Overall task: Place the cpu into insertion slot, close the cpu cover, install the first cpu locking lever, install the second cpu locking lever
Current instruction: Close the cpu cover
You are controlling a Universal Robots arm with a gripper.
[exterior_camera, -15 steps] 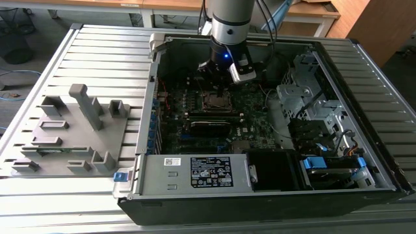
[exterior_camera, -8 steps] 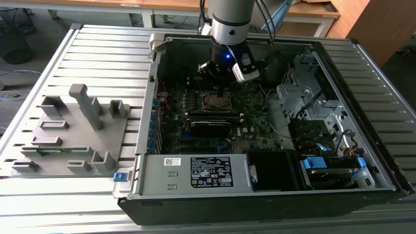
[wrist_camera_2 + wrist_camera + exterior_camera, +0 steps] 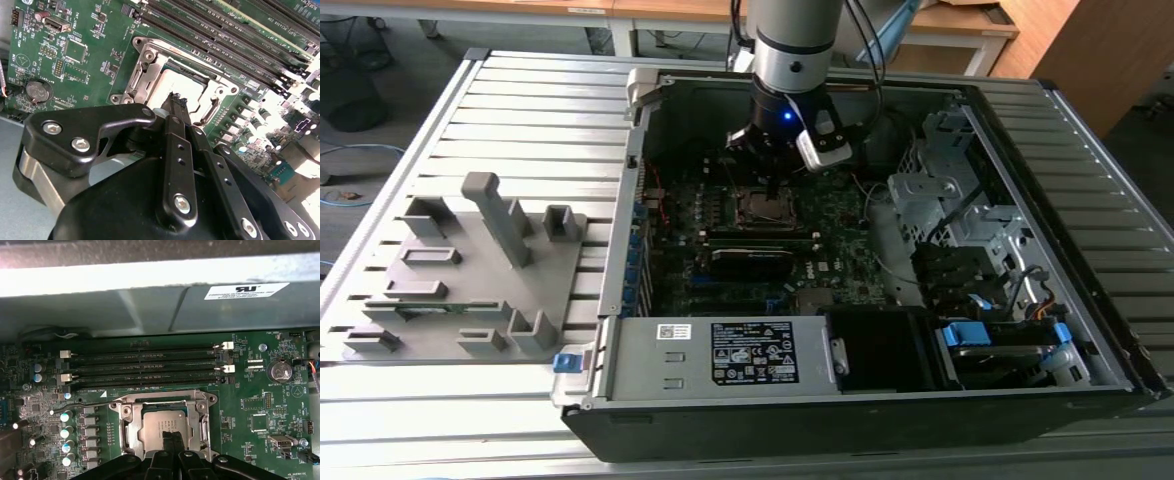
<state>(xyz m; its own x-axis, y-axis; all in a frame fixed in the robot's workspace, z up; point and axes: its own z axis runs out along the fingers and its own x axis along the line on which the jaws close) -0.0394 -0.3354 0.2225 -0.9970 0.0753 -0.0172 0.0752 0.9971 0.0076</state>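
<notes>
Gripper: the black two-finger gripper (image 3: 175,96) (image 3: 170,435) (image 3: 770,178) had its fingers pressed together, and nothing was visible between them.
Tips: in both wrist views they hung over the middle of the socket area; contact with the chip below could not be told.
Cpu: the small, flat, square cpu (image 3: 152,421) (image 3: 162,80) with a dull silver-grey metal top lay seated in the socket, directly under the fingertips.
Cpu cover: the thin silver metal cpu cover (image 3: 162,401) (image 3: 152,52), a square frame with a large cut-out, lay flat around the chip, whose top showed through the opening.
Insertion slot: the small, square, dark insertion slot (image 3: 767,208) with a metal rim sat near the middle of the board, below the arm's wrist.
Lever: a thin dark wire lever (image 3: 80,403) ran out from one corner of the frame over the board; whether it was latched could not be told.
Board: the green circuit board (image 3: 240,407) (image 3: 100,42) carried long black memory slots (image 3: 145,367) just beside the socket and a round silver coin battery (image 3: 279,371) (image 3: 39,91) well apart from it.
Case: the open dark grey computer case (image 3: 720,415) held the board.
Table: the grey slatted metal table (image 3: 440,425) bore the case and, on the exterior view's left, a grey plastic fixture tray (image 3: 467,300).
</notes>
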